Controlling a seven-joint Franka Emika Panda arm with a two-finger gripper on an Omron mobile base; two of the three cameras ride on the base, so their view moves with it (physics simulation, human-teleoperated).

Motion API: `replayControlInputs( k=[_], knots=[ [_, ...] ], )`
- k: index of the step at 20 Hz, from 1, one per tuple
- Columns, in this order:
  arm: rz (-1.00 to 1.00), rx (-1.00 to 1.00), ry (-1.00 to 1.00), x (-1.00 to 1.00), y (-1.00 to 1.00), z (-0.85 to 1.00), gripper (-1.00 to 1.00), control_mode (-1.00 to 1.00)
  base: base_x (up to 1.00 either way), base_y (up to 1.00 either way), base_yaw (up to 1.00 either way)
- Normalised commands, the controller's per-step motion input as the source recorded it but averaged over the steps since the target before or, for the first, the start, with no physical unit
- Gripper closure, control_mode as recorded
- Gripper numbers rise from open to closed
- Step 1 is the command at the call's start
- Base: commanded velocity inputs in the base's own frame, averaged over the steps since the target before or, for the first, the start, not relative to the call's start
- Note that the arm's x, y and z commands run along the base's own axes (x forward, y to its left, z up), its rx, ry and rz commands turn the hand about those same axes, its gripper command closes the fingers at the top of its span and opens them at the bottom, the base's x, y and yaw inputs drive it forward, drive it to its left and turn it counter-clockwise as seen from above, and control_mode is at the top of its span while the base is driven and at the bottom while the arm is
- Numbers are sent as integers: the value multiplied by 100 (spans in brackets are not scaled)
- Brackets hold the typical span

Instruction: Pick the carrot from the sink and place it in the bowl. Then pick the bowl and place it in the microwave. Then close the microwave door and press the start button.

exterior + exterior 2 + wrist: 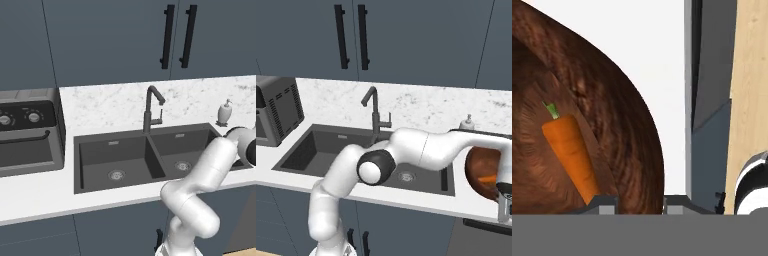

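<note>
Now your hand (639, 202) is hovering with parted, empty fingers over the bowl (619, 125), carrot (571, 152) inside; gripping the rim carelessly risks tipping it off the desk (657, 60).

We see the arm (421, 147) stretched right across the sink (321, 150) and tap (375, 112), hand over the bowl (481, 172) holding the carrot (489, 179).
</note>
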Motion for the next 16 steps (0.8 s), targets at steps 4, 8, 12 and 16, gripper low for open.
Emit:
replayControlInputs(
  k=[4, 8, 12, 16],
  knots=[
    [0, -23, -15, -53, 98, 50, 100, -100, 0, 0, 0],
    [0, -27, -2, -21, 100, 34, 100, -100, 0, 0, 0],
    [0, -30, 0, 0, 99, 37, 100, -100, 0, 0, 0],
    [0, -27, -3, 0, 72, 30, 100, -100, 0, 0, 0]
  ],
)
